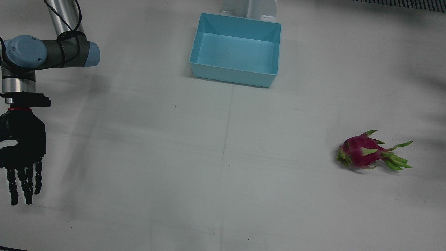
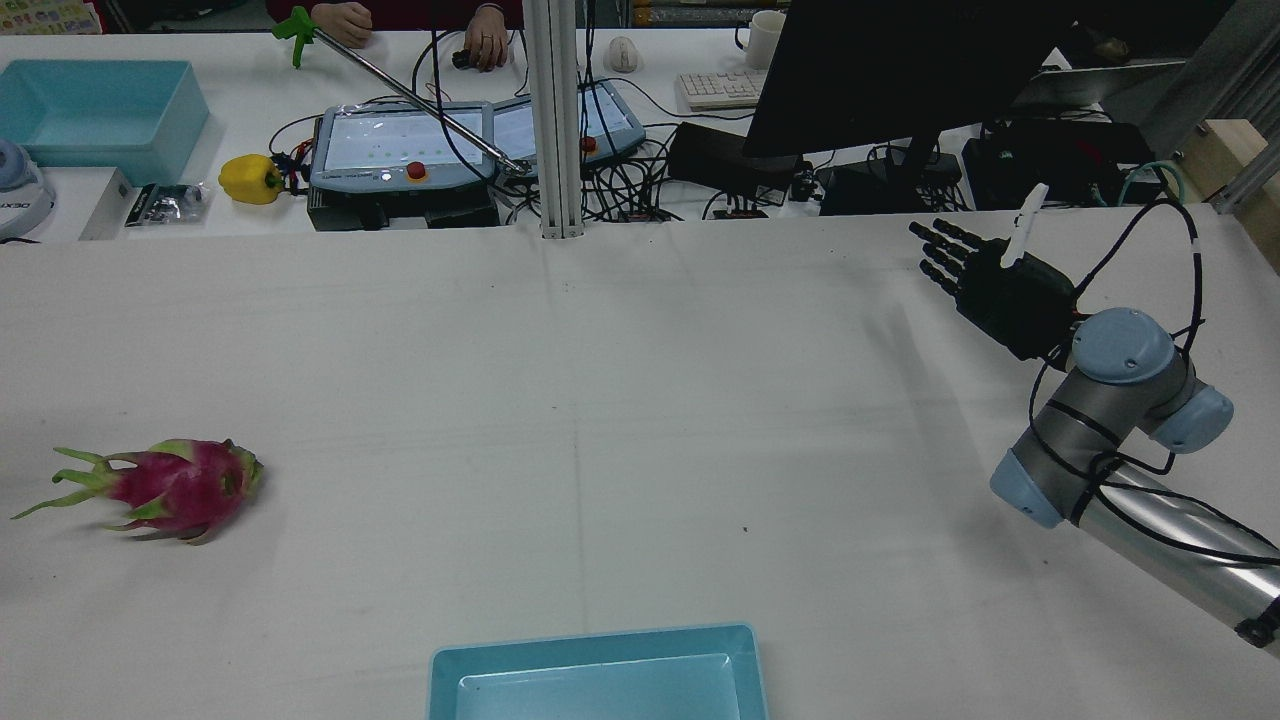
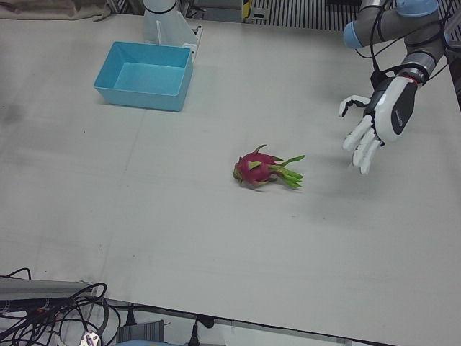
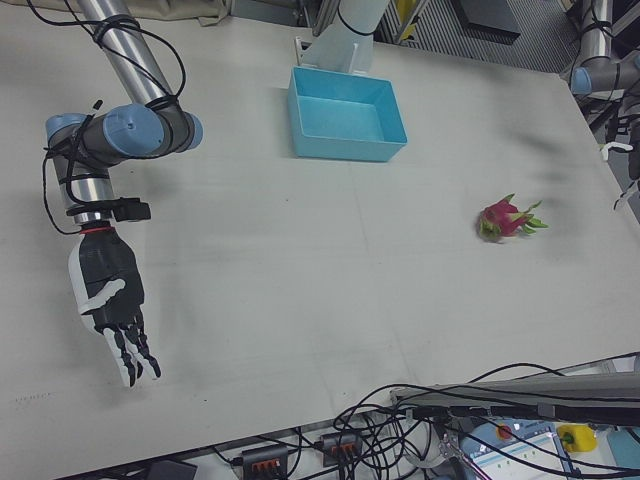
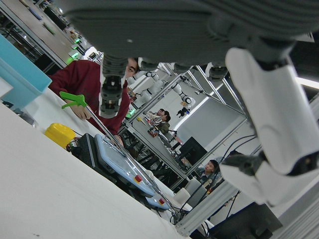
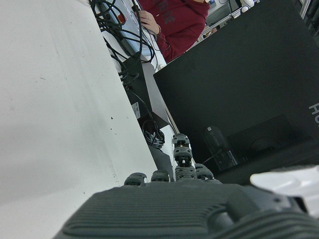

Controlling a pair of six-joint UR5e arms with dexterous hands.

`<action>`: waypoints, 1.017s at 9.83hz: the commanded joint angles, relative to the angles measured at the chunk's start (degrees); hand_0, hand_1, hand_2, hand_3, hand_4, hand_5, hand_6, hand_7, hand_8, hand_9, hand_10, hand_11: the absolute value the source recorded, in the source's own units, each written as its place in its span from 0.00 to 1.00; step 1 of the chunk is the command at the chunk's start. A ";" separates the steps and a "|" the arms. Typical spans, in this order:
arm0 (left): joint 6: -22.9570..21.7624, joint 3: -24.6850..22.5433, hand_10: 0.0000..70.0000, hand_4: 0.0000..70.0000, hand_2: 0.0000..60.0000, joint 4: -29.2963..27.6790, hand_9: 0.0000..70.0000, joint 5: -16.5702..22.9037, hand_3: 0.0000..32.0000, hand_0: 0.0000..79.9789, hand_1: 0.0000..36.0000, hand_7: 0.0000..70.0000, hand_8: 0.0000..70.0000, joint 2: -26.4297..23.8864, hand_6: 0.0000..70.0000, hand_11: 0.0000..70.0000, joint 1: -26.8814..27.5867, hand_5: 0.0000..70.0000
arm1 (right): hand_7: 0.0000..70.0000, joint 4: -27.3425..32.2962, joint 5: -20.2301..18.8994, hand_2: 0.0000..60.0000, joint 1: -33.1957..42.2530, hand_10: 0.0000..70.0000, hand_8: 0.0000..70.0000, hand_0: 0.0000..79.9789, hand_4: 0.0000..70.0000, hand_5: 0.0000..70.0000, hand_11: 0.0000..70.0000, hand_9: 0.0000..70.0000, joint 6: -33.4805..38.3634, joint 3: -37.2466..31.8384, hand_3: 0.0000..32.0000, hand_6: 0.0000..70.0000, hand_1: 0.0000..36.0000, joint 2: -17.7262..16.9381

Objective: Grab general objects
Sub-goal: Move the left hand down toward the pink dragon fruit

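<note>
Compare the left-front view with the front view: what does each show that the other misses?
Only the left-front view shows the left hand, open, hovering beside the dragon fruit and apart from it. Only the front view shows the right hand, open, above bare table at the far side from the fruit. Both show the dragon fruit lying on the white table and the empty blue bin.
</note>
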 commanded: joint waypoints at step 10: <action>19.09 -6.18 0.00 0.00 1.00 27.86 0.00 4.82 1.00 0.63 1.00 0.00 0.00 -14.17 0.00 0.00 15.13 0.00 | 0.00 0.00 -0.03 0.00 0.00 0.00 0.00 0.00 0.00 0.00 0.00 0.00 0.00 -0.08 0.00 0.00 0.00 0.00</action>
